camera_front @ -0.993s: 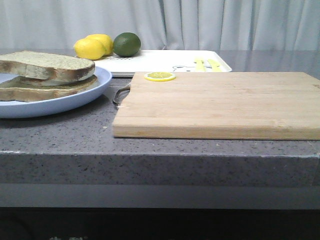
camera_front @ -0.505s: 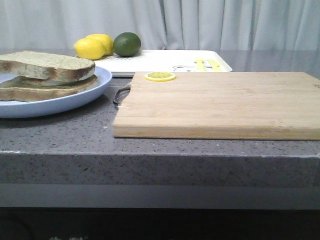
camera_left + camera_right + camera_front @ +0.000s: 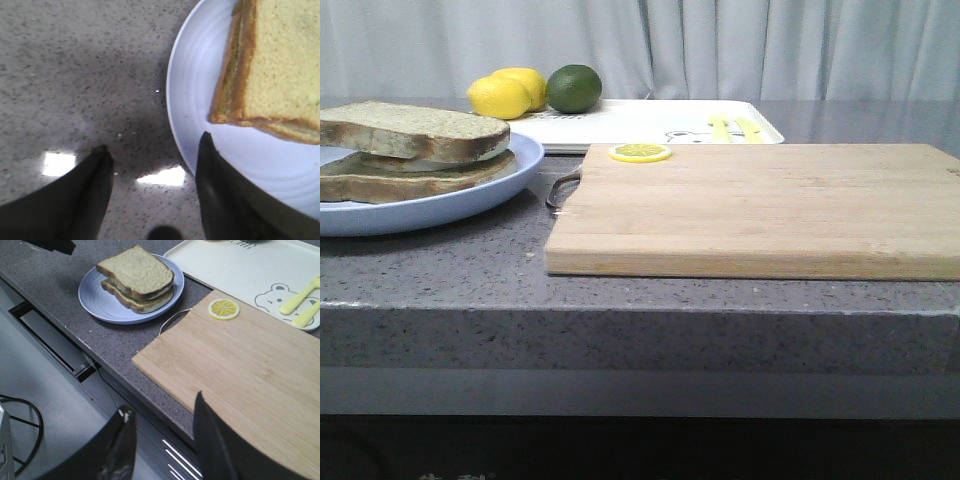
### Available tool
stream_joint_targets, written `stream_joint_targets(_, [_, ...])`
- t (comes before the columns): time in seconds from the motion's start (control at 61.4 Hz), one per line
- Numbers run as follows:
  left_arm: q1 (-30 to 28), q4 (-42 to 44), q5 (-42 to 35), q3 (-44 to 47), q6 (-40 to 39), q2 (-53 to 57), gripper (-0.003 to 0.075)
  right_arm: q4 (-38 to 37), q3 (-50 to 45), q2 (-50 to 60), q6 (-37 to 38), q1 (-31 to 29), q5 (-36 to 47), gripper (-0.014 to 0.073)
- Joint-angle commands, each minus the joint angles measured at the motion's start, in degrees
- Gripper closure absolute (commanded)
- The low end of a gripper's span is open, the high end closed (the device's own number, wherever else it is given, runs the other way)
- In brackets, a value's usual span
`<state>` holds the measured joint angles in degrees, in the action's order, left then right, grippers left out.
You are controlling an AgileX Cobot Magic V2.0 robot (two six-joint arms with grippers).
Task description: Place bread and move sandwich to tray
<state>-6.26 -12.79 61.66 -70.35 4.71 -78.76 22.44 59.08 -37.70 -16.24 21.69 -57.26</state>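
Note:
The sandwich point(image 3: 415, 150) lies on a pale blue round plate point(image 3: 470, 200) at the left of the counter. A plain bread slice point(image 3: 415, 128) is its top layer, with white egg showing under it. The sandwich also shows in the left wrist view point(image 3: 270, 75) and the right wrist view point(image 3: 137, 277). The white tray point(image 3: 650, 120) sits at the back, behind the cutting board. My left gripper point(image 3: 152, 145) is open and empty, low over the counter beside the plate point(image 3: 200, 100), one finger over its rim. My right gripper point(image 3: 162, 402) is open and empty, above the table's front edge. Neither gripper shows in the front view.
A wooden cutting board point(image 3: 760, 200) fills the middle and right, with a lemon slice point(image 3: 640, 153) on its far left corner. Two lemons point(image 3: 500, 97) and a lime point(image 3: 573, 88) sit on the tray's left end. Yellow cutlery point(image 3: 732, 128) lies on its right end.

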Motion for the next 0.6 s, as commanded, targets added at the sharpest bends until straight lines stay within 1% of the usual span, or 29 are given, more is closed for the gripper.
stream_joint_targets(0.0, [-1.30,-6.64,-2.24,-2.01,2.71,-1.82,0.0352,1.16,1.46,-0.02,0.01,-0.37,3.48,0.0283])
stream_joint_targets(0.212, [-1.78,-10.28,-2.84,-2.01,3.34,-8.20,0.0352,1.16,1.46,-0.02,0.01,-0.37,3.48,0.0283])
stream_joint_targets(0.326, [-1.78,-11.62,-4.55,-2.01,3.34,-10.31,0.0352,1.16,1.46,-0.02,0.01,-0.37,3.48,0.0283])
stream_joint_targets(0.586, [-1.78,-12.07,-6.49,-2.01,3.34,-13.36,0.0356,1.16,1.46,-0.02,0.01,-0.37,3.48,0.0283])
